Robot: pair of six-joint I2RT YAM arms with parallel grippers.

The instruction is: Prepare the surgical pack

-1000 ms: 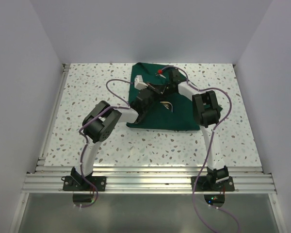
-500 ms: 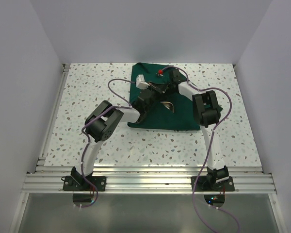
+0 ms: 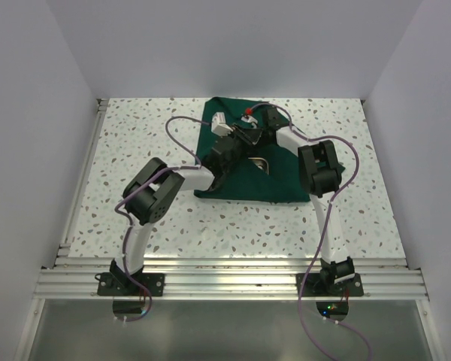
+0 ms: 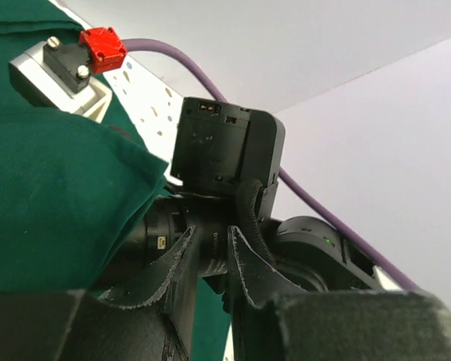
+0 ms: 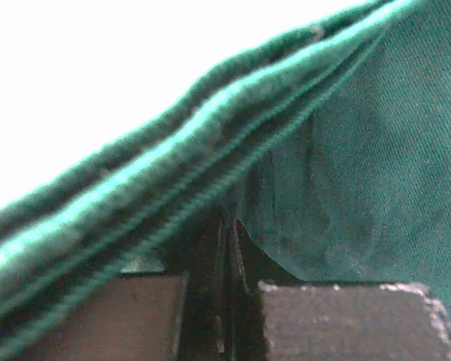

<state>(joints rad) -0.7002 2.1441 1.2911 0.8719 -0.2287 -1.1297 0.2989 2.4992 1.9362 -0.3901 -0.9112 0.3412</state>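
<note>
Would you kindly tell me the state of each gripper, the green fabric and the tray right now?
Left gripper: jaws slightly apart, nothing between them.
Right gripper: shut on the pack's layered edge.
Surgical pack: partly folded, not yet a bundle.
Steel tray: lying on the pack, partly uncovered.

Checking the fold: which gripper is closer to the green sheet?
Right: the right gripper is clamped on the hem of the green sheet; the left gripper sits open beside a fold.
</note>
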